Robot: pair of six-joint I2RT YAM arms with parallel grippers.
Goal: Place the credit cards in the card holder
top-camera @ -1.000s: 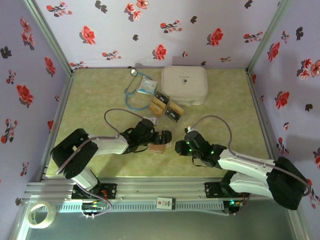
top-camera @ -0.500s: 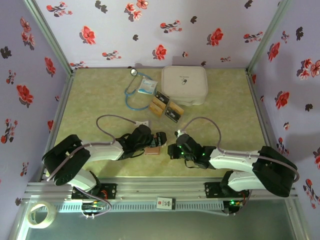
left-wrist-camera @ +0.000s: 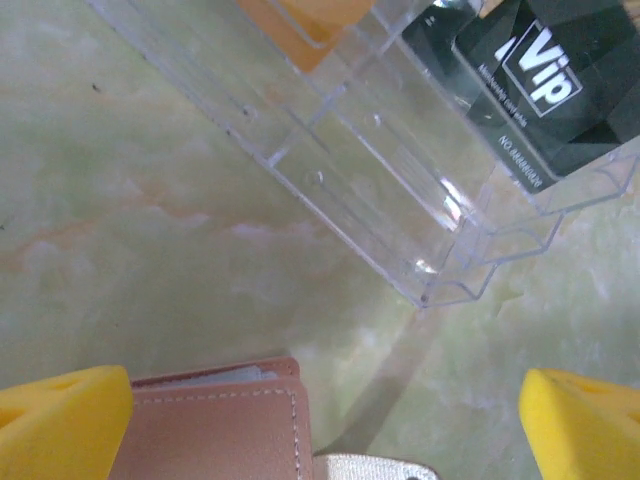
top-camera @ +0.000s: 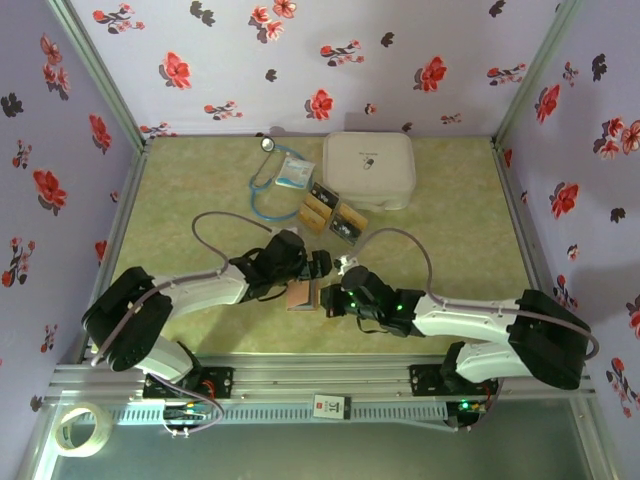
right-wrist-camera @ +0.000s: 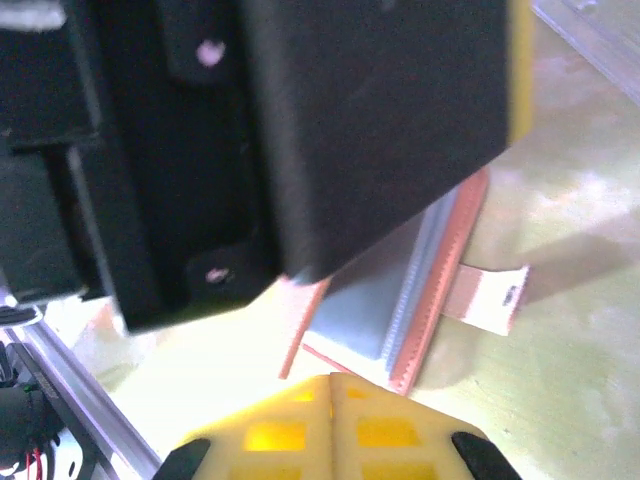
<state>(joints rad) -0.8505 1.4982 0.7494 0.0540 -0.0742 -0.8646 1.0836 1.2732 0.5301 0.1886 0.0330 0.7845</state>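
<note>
The pinkish-brown card holder [top-camera: 299,296] lies near the table's front, between my two grippers. In the right wrist view the card holder [right-wrist-camera: 432,300] stands slightly open, grey-blue pockets showing, its strap tab [right-wrist-camera: 490,296] sticking out. My right gripper [top-camera: 328,298] [right-wrist-camera: 331,400] is shut, its tips at the holder's near edge; whether they pinch the cover I cannot tell. My left gripper [top-camera: 320,266] [left-wrist-camera: 322,430] hangs open over the holder's corner [left-wrist-camera: 215,420]. The credit cards [top-camera: 333,215] stand in a clear rack; a black card [left-wrist-camera: 545,85] and an orange one [left-wrist-camera: 310,20] show.
A large white rounded case [top-camera: 368,169] sits at the back. A stethoscope [top-camera: 262,185] and a white-blue packet [top-camera: 294,172] lie to its left. The clear rack's [left-wrist-camera: 400,215] front corner is just beyond the left fingers. Purple floral walls enclose the table.
My right gripper has slid left up to the card holder and closed. The left gripper has shifted slightly, staying open above the holder, and the holder has moved a little left.
</note>
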